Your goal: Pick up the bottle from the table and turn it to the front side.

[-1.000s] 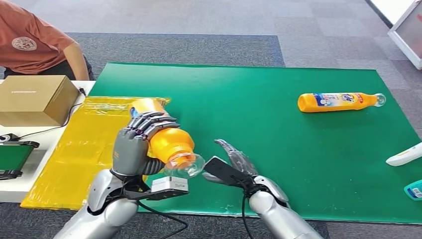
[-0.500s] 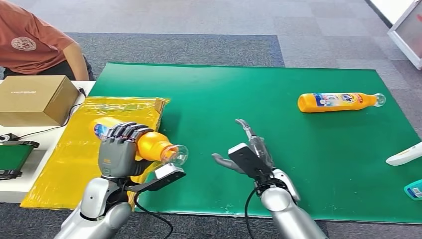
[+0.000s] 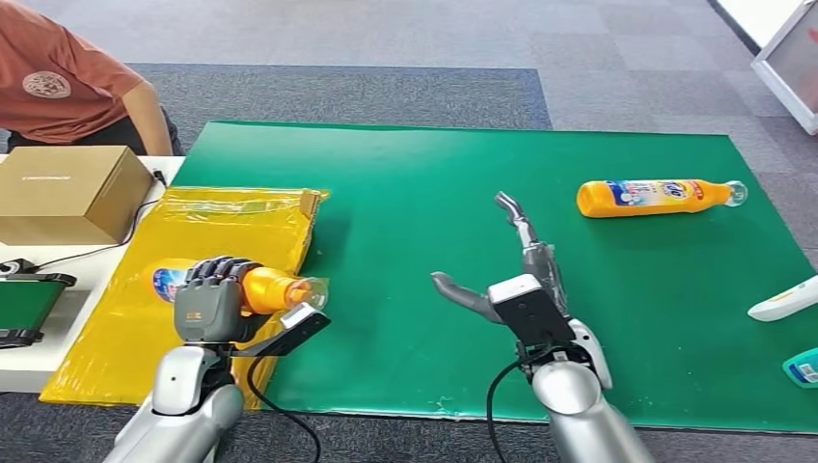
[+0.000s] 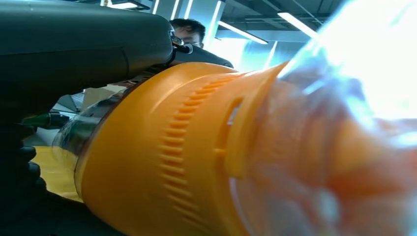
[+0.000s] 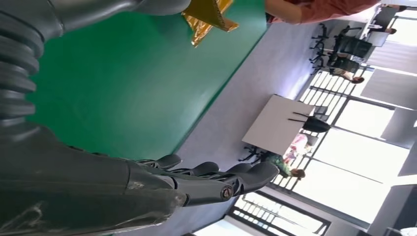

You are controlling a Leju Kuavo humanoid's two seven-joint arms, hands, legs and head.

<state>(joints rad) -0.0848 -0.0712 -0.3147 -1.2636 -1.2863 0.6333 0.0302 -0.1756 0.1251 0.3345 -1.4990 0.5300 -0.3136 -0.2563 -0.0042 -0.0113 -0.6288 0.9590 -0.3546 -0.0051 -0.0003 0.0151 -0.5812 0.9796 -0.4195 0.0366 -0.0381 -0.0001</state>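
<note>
Left hand (image 3: 214,307) grips orange bottle (image 3: 265,288) at lower left of head view, lying sideways over the yellow sheet (image 3: 174,280), cap toward centre. Left wrist view adds the ribbed orange shoulder (image 4: 187,157) close up. Right hand (image 3: 521,280) spread, holding nothing, over green mat (image 3: 434,193); right wrist view shows fingers (image 5: 216,179) extended. Second bottle (image 3: 656,197) upper right.

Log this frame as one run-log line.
left hand: grips orange bottle over yellow sheet | right hand: open, above green mat | second bottle: lying on mat
</note>
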